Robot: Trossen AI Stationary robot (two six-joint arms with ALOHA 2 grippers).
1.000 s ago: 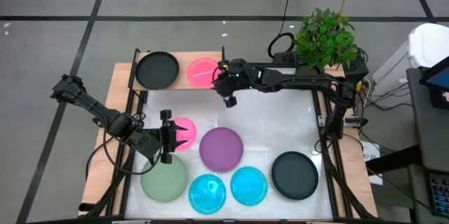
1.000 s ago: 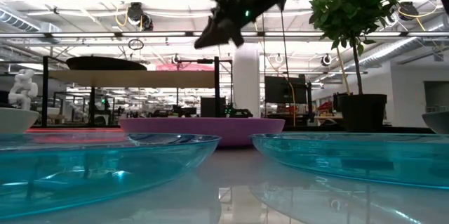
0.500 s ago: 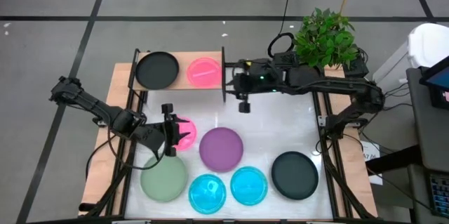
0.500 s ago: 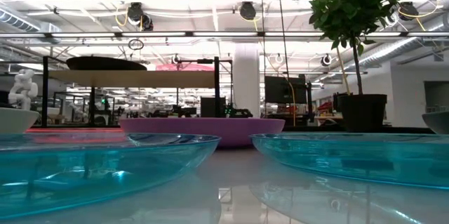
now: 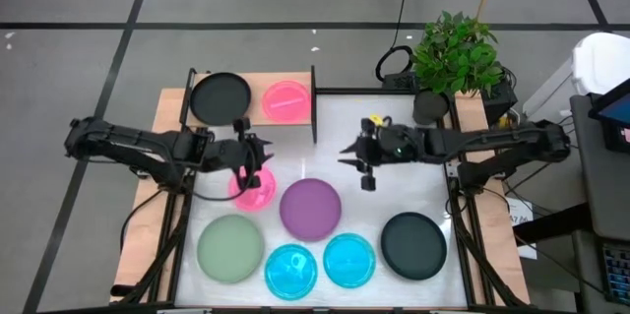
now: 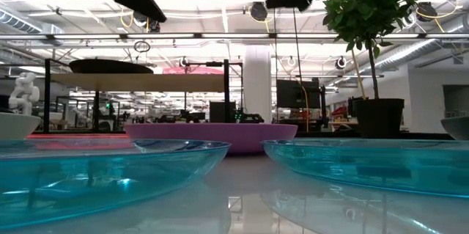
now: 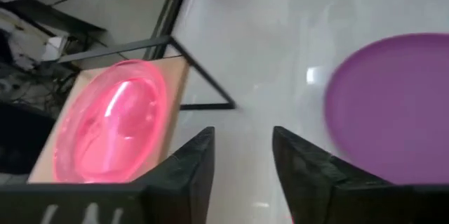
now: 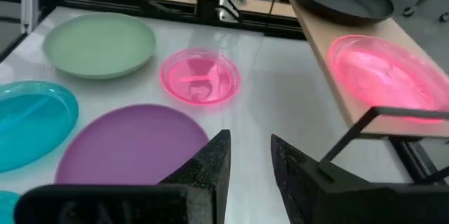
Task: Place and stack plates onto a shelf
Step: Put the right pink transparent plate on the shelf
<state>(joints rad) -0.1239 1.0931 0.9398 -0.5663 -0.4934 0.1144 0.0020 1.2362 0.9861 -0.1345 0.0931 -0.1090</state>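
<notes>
**Two plates shelved, six on the table**

On the shelf [image 5: 258, 86], at the far left of the table: a black plate [image 5: 220, 97] on its left half and a translucent pink plate [image 5: 286, 100] on its right half, side by side, neither stacked. Down on the white tabletop [image 5: 394, 191], the other six. A second pink plate [image 5: 253, 190] just near of the shelf, partly covered from above by the left gripper [image 5: 250, 158]. To its right, close by, the purple plate [image 5: 311, 208]. Along the near edge, from left to right: the sage-green plate [image 5: 230, 247], two cyan plates [image 5: 291, 270] [image 5: 349, 259] almost touching, and the second black plate [image 5: 414, 245] somewhat apart.

Left gripper poised above the tabletop pink plate, fingers [image 7: 186, 171] spread with a clear gap and nothing between them. Right gripper [image 5: 364, 158] above bare tabletop in the middle, well right of the shelf, fingers [image 8: 210, 164] likewise parted and empty; height over the table hard to judge, probably well clear of it.

Beyond the far right corner, a potted plant [image 5: 454, 53].
</notes>
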